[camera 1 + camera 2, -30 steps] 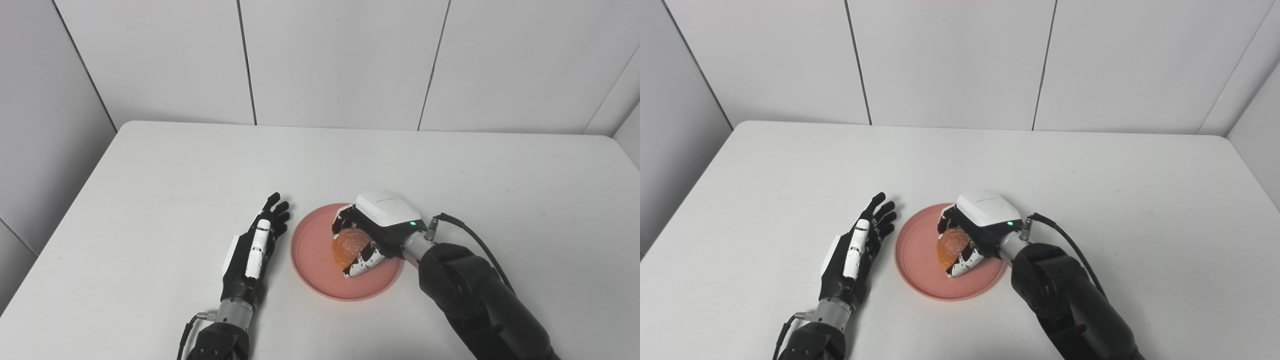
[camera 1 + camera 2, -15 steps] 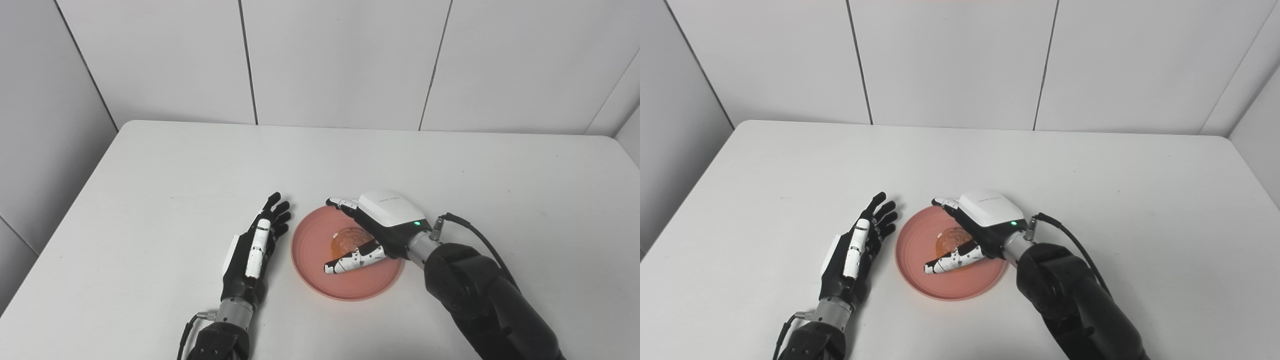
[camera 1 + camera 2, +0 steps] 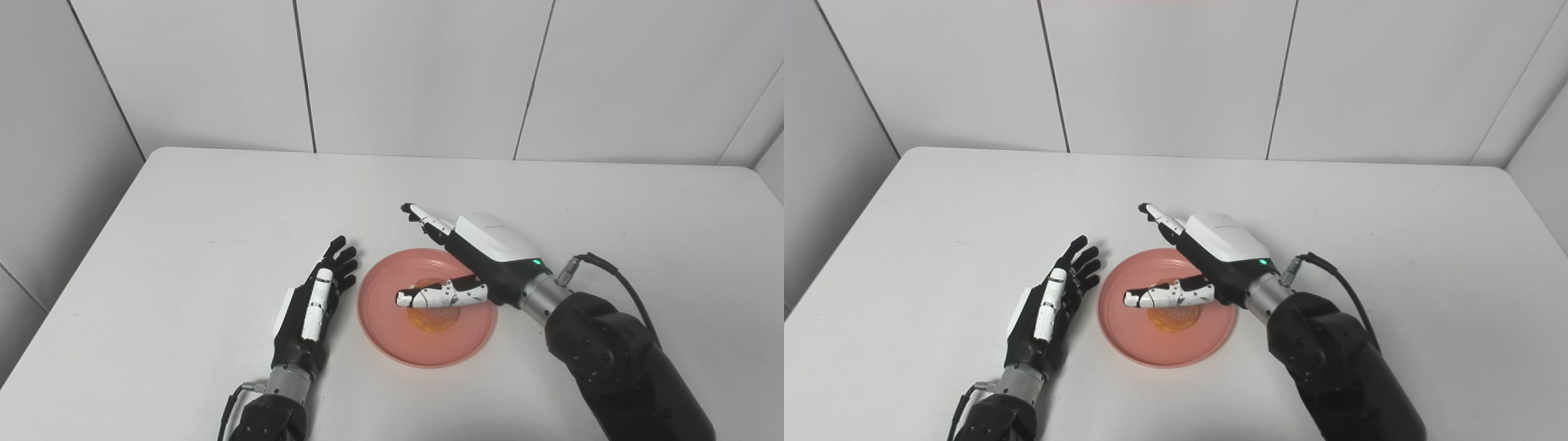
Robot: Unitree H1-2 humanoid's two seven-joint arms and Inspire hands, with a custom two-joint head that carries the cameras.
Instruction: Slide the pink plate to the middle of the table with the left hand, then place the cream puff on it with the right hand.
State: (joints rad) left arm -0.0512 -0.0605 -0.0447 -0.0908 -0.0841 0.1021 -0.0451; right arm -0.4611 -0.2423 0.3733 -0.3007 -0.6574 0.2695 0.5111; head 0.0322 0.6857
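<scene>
Now my right hand (image 3: 474, 260) is spread wide and holding nothing, raised above the far right part of the pink plate (image 3: 383, 318). Its fingers (image 3: 422, 215) point away toward the back of the tabletop (image 3: 202, 208), and its thumb (image 3: 438, 297) stretches out to the left, crossing over the cream puff (image 3: 433, 317) from where I look. The thumb is above the puff, so the hand is clear of it. A green light glows on the back of the hand near the wrist.

The cream puff, golden and round, sits on the plate a little right of its centre. The plate lies flat on the white tabletop, roughly in the middle, nearer to my edge than to the wall.

My left hand (image 3: 312, 306) rests just beside the plate's left rim, apart from it, turned on edge with its fingers straight and close together, pointing away from me. It grips nothing. Both forearms come in from the bottom, with a cable looping off each wrist.
</scene>
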